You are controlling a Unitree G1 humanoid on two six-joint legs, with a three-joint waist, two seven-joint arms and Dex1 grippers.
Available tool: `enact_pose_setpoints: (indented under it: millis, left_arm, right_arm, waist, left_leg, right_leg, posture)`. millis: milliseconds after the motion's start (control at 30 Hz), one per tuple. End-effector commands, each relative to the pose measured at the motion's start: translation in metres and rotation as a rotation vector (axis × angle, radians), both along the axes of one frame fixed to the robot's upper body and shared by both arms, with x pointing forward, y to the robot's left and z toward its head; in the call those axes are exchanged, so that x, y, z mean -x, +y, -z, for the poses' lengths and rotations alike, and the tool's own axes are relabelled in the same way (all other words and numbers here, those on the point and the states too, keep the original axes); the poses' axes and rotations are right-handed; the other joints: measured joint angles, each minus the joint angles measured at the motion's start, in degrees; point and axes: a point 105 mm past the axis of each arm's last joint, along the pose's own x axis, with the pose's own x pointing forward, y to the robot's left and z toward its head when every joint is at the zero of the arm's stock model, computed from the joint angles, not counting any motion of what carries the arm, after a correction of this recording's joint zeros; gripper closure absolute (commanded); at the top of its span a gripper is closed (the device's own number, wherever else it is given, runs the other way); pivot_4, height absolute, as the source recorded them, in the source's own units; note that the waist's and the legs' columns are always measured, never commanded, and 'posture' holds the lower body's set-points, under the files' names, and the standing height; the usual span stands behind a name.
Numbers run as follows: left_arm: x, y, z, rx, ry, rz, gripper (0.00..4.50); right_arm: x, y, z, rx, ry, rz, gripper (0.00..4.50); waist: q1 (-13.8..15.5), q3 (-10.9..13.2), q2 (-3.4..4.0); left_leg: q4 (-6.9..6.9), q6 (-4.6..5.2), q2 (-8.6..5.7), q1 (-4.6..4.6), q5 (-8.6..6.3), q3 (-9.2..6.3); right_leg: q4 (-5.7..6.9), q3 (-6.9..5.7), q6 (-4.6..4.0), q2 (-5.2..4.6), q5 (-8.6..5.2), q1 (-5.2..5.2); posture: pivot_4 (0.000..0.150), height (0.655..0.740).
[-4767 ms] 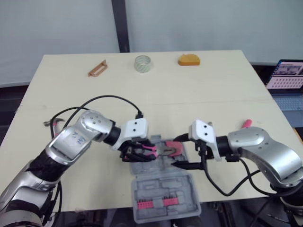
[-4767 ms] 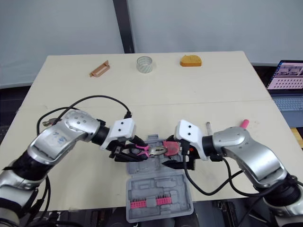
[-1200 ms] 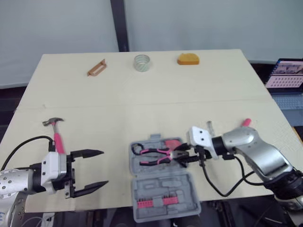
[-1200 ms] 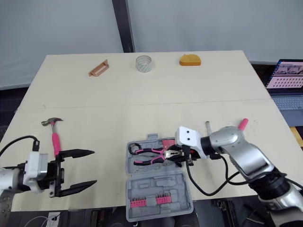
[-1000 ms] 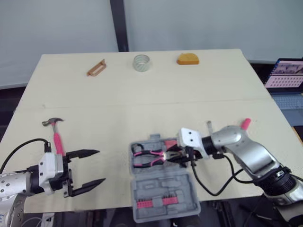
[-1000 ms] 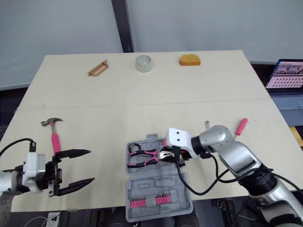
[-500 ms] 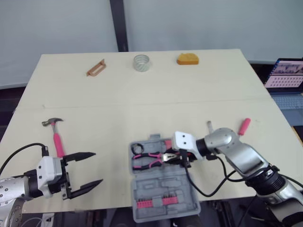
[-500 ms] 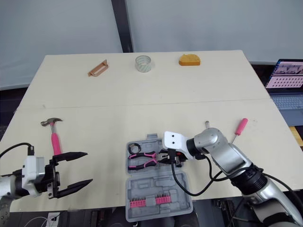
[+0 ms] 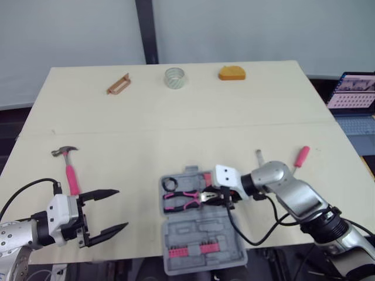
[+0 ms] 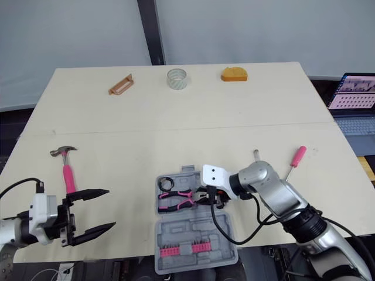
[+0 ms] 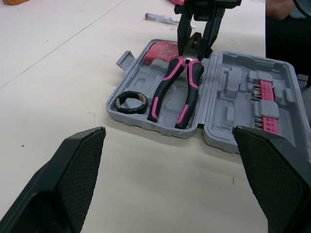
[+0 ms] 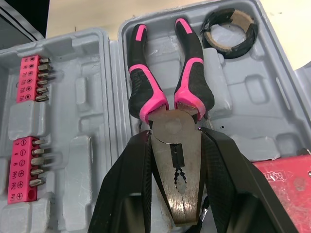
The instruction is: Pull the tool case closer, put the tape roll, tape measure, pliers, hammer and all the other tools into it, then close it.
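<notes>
The grey tool case (image 9: pixel 202 229) lies open near the table's front edge. Pink-and-black pliers (image 9: pixel 183 199) rest in its upper half, beside a small black tape ring (image 9: pixel 171 183) and a red item (image 9: pixel 209 177). My right gripper (image 9: pixel 214 198) is shut on the pliers' head (image 12: pixel 172 160), one finger on each side. My left gripper (image 9: pixel 120 208) hangs open over the front left of the table, apart from everything. The pink-handled hammer (image 9: pixel 70 168) lies just beyond it. The tape roll (image 9: pixel 174 77) and orange bread-shaped block (image 9: pixel 232 72) sit at the far edge.
A brown tool (image 9: pixel 119 84) lies at the far left. A pink-handled screwdriver (image 9: pixel 300 156) and a small metal one (image 9: pixel 259 157) lie right of the case. Pink bit holders (image 9: pixel 190 250) fill the case's near half. A laptop (image 9: pixel 351 93) stands off the table's right side.
My right gripper has lowered the pliers into the case. The left gripper has moved well to the left and opened wider.
</notes>
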Motion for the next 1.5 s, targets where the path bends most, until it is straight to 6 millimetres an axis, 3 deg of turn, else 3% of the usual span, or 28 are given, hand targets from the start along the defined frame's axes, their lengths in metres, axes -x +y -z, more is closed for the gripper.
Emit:
enact_pose_setpoints:
  millis: [33, 267, 500, 767, 867, 1100, 1500]
  left_arm:
    - [0.003, -0.002, -0.007, -0.016, -0.032, 0.011, 0.02]
    - [0.004, -0.003, -0.007, -0.016, -0.031, 0.009, 0.02]
    - [0.004, -0.004, -0.007, -0.014, -0.031, 0.012, 0.00]
    - [0.001, -0.007, -0.005, -0.009, -0.033, 0.014, 0.00]
    - [0.000, -0.008, -0.005, -0.007, -0.035, 0.017, 0.00]
    - [-0.001, -0.007, -0.006, -0.008, -0.036, 0.023, 0.00]
    - [-0.002, -0.008, -0.004, -0.007, -0.032, 0.028, 0.00]
  right_arm:
    - [0.003, 0.005, -0.004, -0.018, -0.021, -0.034, 3.54]
    - [0.003, 0.004, -0.002, -0.017, -0.008, -0.033, 3.54]
    - [0.003, 0.003, -0.007, -0.033, -0.009, -0.030, 0.10]
    - [0.006, 0.012, -0.019, -0.157, 0.019, 0.022, 0.04]
    - [0.008, 0.015, -0.017, -0.206, 0.018, 0.030, 0.92]
    - [0.006, 0.018, -0.009, -0.326, 0.029, 0.078, 4.45]
    - [-0.004, 0.012, 0.017, -0.307, 0.022, 0.141, 4.45]
  waist:
    - [0.0, 0.0, 0.00]
    - [-0.2, 0.0, 0.00]
    - [-0.2, 0.0, 0.00]
    - [-0.3, 0.0, 0.00]
    - [-0.2, 0.0, 0.00]
    - [-0.3, 0.0, 0.00]
    - [-1.0, 0.0, 0.00]
  left_leg:
    - [0.00, 0.00, 0.00, 0.00, 0.00, 0.00]
    - [-0.01, 0.00, 0.00, 0.00, 0.00, 0.00]
    - [-0.02, 0.00, 0.00, 0.01, 0.00, 0.00]
    - [-0.02, -0.01, 0.00, 0.02, 0.00, 0.00]
    - [-0.03, -0.01, 0.00, 0.02, 0.00, -0.01]
    - [-0.03, -0.01, 0.00, 0.04, -0.01, 0.00]
    - [-0.05, -0.02, 0.00, 0.05, -0.01, 0.01]
  right_leg:
    - [0.00, 0.00, 0.00, 0.00, 0.00, 0.00]
    - [0.00, 0.00, 0.00, 0.00, 0.00, 0.00]
    - [0.00, 0.00, 0.00, 0.00, 0.00, 0.00]
    - [0.01, 0.00, 0.00, 0.00, 0.00, 0.01]
    - [0.01, 0.00, 0.00, 0.00, 0.00, 0.01]
    - [0.01, 0.00, 0.00, 0.00, 0.00, 0.01]
    - [0.02, 0.00, 0.00, 0.00, 0.00, 0.01]
  posture:
    - [0.150, 0.7400]
    - [0.150, 0.7400]
    - [0.150, 0.7400]
    - [0.150, 0.7400]
    - [0.150, 0.7400]
    - [0.150, 0.7400]
    - [0.150, 0.7400]
